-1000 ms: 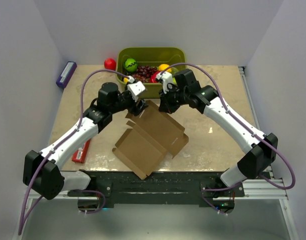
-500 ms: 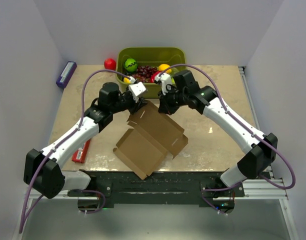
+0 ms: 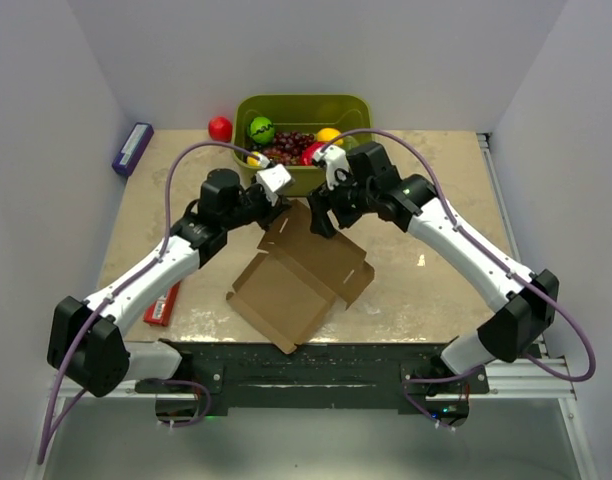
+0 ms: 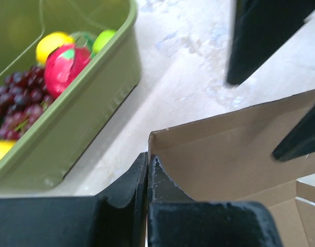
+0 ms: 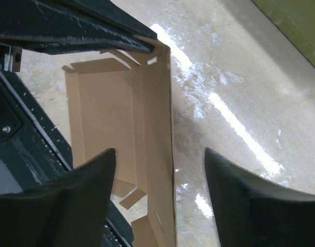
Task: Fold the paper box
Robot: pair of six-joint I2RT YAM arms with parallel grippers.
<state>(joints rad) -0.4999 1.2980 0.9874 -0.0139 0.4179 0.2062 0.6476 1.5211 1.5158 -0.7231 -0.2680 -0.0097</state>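
The paper box (image 3: pixel 304 272) is a brown cardboard blank hanging tilted above the table's middle and front edge, held up by its far flap. My left gripper (image 3: pixel 277 210) is shut on that flap's corner; in the left wrist view the jaws (image 4: pixel 147 165) pinch the cardboard edge (image 4: pixel 229 149). My right gripper (image 3: pixel 322 217) is open at the same flap. In the right wrist view its fingers (image 5: pixel 250 195) stand wide apart on either side of the upright flap edge (image 5: pixel 165 128), without touching it.
An olive-green tub (image 3: pixel 302 103) of fruit stands just behind both grippers. A red ball (image 3: pixel 220 127) lies left of it, a purple pack (image 3: pixel 132 148) at the far left edge, and a red pack (image 3: pixel 163 303) near the front left.
My left gripper has closed on the flap's corner. My right gripper, shut before, has opened and let go of the flap.
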